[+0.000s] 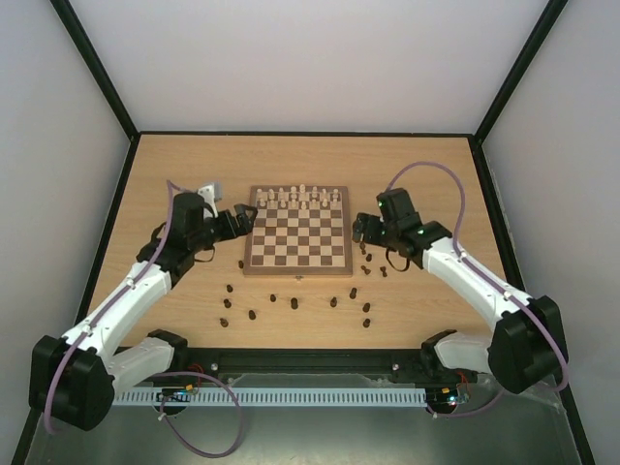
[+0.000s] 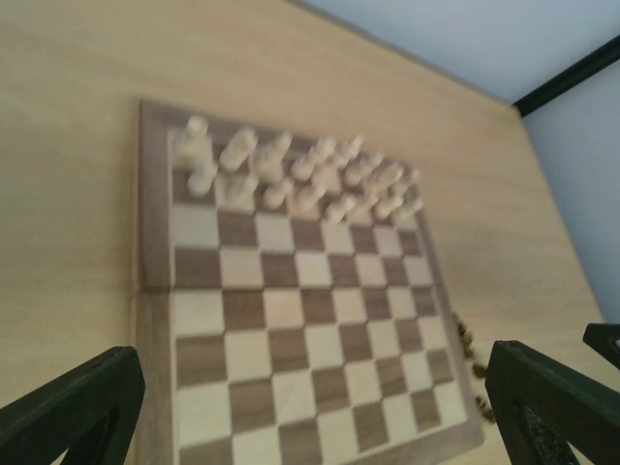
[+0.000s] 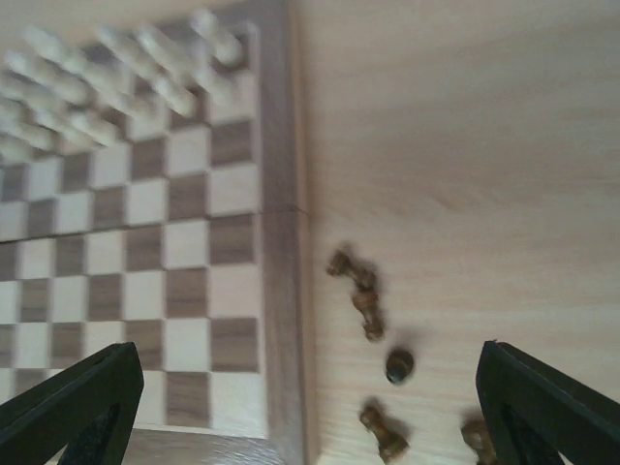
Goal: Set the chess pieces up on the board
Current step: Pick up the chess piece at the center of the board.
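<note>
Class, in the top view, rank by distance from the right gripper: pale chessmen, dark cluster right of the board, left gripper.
1. Dark cluster, beside the board, right side.
2. Pale chessmen, on the far rows.
3. Left gripper, off the left edge.

Left end effector and right end effector — both angled inward, jaws wide, holding nothing.

You see a flat, rectangular, pale oak-grain wooden table boxed in by plain white panel walls behind it and on both its sides, with thin black frame bars rising from its far corners, all under soft, even light.
</note>
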### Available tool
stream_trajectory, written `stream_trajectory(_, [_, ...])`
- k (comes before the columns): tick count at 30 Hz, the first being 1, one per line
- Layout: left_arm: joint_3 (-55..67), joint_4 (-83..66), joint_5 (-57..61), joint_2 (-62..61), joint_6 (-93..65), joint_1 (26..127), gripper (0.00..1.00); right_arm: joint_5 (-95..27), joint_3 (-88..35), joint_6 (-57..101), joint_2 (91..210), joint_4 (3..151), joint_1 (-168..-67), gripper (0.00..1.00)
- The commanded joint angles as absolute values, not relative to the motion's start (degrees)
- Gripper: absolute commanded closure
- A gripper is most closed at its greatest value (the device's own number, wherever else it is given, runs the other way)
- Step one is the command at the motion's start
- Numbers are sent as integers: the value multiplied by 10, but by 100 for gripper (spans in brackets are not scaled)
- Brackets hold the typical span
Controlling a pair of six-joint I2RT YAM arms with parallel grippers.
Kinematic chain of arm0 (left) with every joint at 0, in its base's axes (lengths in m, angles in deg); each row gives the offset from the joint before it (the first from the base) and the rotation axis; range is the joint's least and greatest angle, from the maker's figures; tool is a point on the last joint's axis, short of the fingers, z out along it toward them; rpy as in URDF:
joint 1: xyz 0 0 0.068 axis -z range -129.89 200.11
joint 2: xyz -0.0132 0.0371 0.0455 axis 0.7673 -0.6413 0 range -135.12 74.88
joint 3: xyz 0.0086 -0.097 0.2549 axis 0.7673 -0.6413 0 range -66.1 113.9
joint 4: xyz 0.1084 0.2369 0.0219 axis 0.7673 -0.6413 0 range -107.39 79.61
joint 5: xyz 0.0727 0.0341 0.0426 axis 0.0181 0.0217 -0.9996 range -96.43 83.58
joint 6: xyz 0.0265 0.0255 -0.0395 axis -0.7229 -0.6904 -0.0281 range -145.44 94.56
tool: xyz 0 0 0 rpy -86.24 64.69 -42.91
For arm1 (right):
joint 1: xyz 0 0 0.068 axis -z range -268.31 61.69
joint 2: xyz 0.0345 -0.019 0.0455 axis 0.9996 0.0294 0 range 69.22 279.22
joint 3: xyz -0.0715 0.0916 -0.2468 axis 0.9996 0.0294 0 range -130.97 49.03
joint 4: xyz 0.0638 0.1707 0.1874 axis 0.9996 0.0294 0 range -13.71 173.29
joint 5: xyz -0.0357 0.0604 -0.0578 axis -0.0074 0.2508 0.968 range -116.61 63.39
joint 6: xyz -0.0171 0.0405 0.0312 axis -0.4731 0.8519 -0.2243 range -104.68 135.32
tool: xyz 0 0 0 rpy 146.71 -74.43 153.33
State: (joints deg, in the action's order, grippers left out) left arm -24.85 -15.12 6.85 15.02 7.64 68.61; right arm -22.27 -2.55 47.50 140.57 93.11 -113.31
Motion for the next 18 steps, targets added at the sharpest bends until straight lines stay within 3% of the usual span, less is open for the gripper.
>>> stream_trajectory(1, [-280,-159,76,161,80,702,0,-106,35,471,1405,976,-1158,9])
stream_trajectory(9, [-286,-179,-12,137,87,776,1,-111,73,466,1419,957,-1161,43])
stream_trajectory(12, [-287,-177,-38,124,90,794,0,-120,64,456,1437,950,-1161,50])
stream_trajectory(18, [-287,-177,-57,103,87,804,1,-148,62,440,1462,933,-1161,56])
